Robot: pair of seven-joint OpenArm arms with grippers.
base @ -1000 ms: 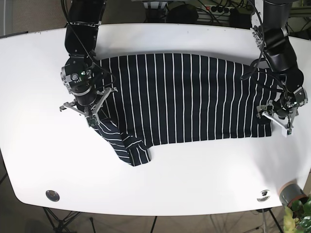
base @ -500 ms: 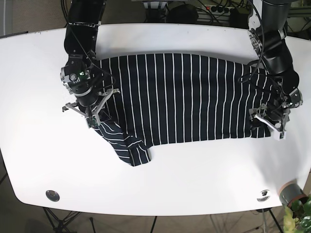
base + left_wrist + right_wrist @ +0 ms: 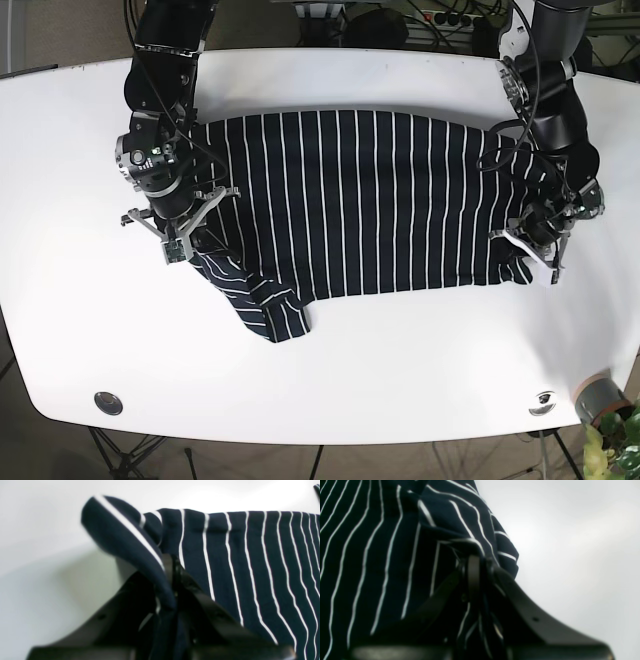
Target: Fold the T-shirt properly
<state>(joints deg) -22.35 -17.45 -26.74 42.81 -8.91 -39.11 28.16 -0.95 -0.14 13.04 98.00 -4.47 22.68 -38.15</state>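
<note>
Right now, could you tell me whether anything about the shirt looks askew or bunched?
Yes: the T-shirt lies mostly flat, but one sleeve at the near left corner is crumpled and sticks out diagonally.

1 T-shirt (image 3: 380,200), 1 table (image 3: 400,360), 2 arms.

Bare table (image 3: 400,370) lies open around the T-shirt (image 3: 370,200) on all sides.
</note>
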